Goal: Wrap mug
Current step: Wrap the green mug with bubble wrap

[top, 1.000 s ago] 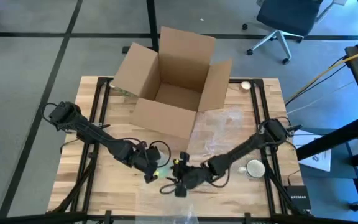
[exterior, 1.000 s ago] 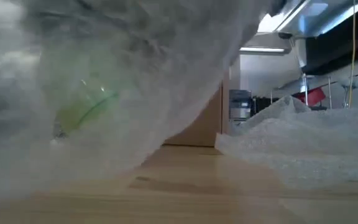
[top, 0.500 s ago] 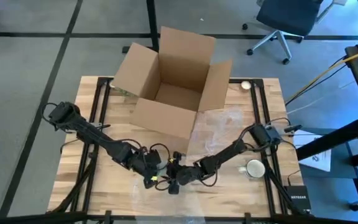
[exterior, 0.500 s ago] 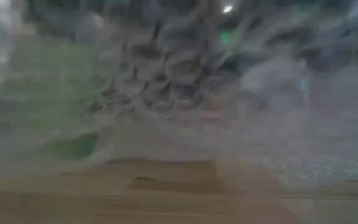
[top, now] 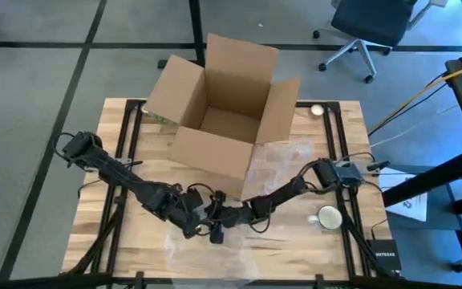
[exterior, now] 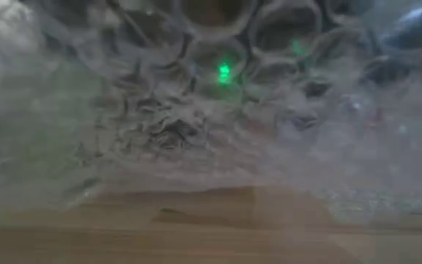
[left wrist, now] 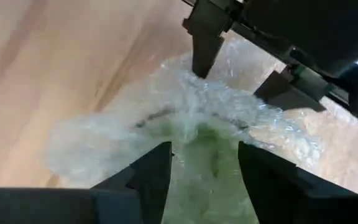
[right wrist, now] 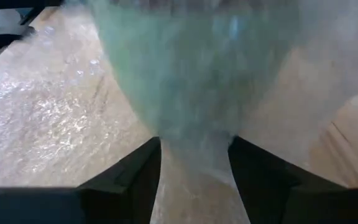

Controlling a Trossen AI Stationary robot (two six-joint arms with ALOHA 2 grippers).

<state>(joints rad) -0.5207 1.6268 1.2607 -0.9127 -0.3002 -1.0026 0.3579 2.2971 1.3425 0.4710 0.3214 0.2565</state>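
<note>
A green mug is bundled in clear bubble wrap near the table's front edge, at the middle. My left gripper comes at the bundle from the left and is shut on it. My right gripper meets the bundle from the right and stands open about it. In the right wrist view the green mug shows blurred through the wrap. In the low view the bubble wrap fills the picture and hides the mug. My left gripper has the wrapped mug between its two fingers, wrap over the green side. The fingers slant down from the table's left. Whether the bundle rests on the table does not show. My right gripper has its two fingers open, at a narrower part of the wrap below the mug's green body. It comes from the table's right, opposite my left gripper. How many layers it has cannot be seen.
An open cardboard box stands at the far middle of the table. More bubble wrap lies spread to the box's right. A white mug sits at the right, near the right arm. A small black device lies at the front right corner.
My right gripper has gone toward the table's left, up to my left gripper and the mug. The bubble wrap has come along with it and has closed over the mug; it now covers the whole low view, where the room beyond showed before.
</note>
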